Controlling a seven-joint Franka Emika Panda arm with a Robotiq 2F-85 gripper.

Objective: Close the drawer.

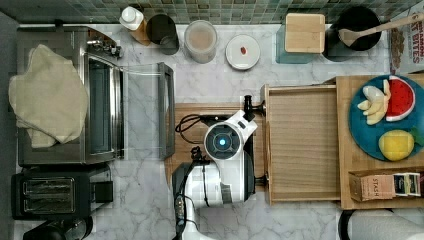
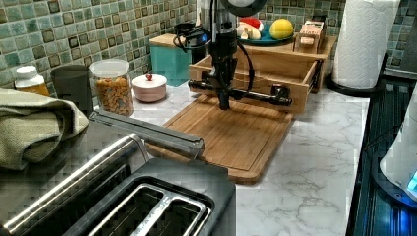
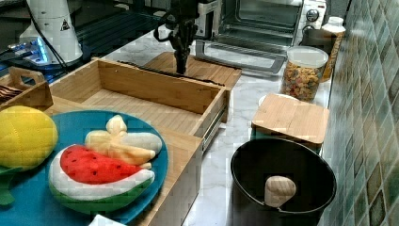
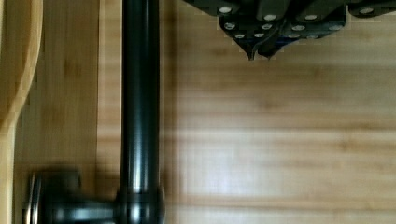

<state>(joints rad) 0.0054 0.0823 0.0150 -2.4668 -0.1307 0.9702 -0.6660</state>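
The light-wood drawer (image 1: pixel 302 145) stands pulled out from under a wooden shelf, its flat bottom bare (image 3: pixel 141 106). A black bar handle (image 2: pixel 255 96) runs across its front. My gripper (image 2: pixel 224 103) hangs point-down just in front of that handle, above the bamboo cutting board (image 2: pixel 231 132). In the wrist view the fingertips (image 4: pixel 259 51) meet with nothing between them, and the handle bar (image 4: pixel 140 93) lies beside them, apart. In the right view the gripper (image 3: pixel 180 69) sits just beyond the drawer front. My arm's wrist (image 1: pixel 223 141) covers the gripper in the top view.
A toaster oven (image 1: pixel 100 110) with its glass door down lies past the board, a toaster (image 1: pixel 50 192) next to it. The shelf carries a blue plate (image 1: pixel 372 137) of toy fruit and a tea box (image 1: pixel 385 185). Jars (image 2: pixel 113 88), a black pot (image 3: pixel 282 179) and a paper towel roll (image 2: pixel 364 39) stand around.
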